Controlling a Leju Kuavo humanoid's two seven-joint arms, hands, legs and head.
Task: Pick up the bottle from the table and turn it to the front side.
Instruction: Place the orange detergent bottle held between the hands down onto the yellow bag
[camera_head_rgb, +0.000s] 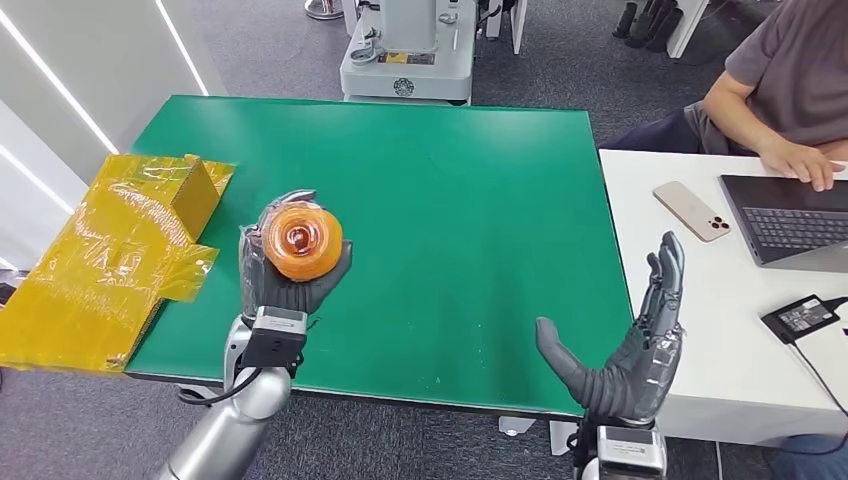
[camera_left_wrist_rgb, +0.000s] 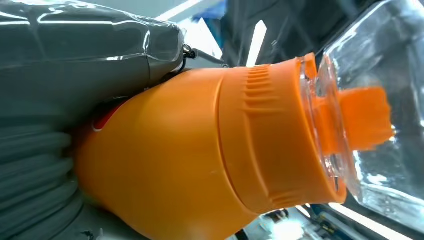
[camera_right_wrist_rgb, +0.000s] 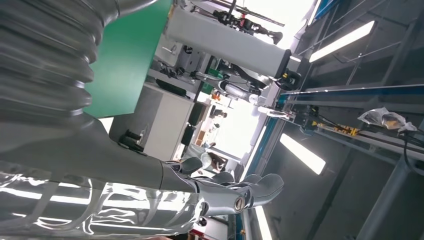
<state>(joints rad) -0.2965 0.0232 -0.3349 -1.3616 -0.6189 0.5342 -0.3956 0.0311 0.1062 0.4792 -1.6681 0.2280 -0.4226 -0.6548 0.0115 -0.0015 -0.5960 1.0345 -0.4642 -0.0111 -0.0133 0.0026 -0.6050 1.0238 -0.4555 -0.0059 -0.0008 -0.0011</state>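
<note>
**One bottle, held cap-up in left hand**

Head view: one orange bottle (camera_head_rgb: 301, 241) gripped by left hand (camera_head_rgb: 290, 275) above green table (camera_head_rgb: 450, 200), toward 9 o'clock; long axis toward camera, cap end on. Right hand (camera_head_rgb: 630, 345) empty, fingers spread, at 5 o'clock.

Left wrist view: bottle's clear cap (camera_left_wrist_rgb: 360, 115) points away from palm.

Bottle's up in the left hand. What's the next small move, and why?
Probably rotate the left hand at the wrist to bring the bottle's front around. The orange bottle is gripped above the green table, cap end toward the head camera; the right hand is open and apart.
</note>
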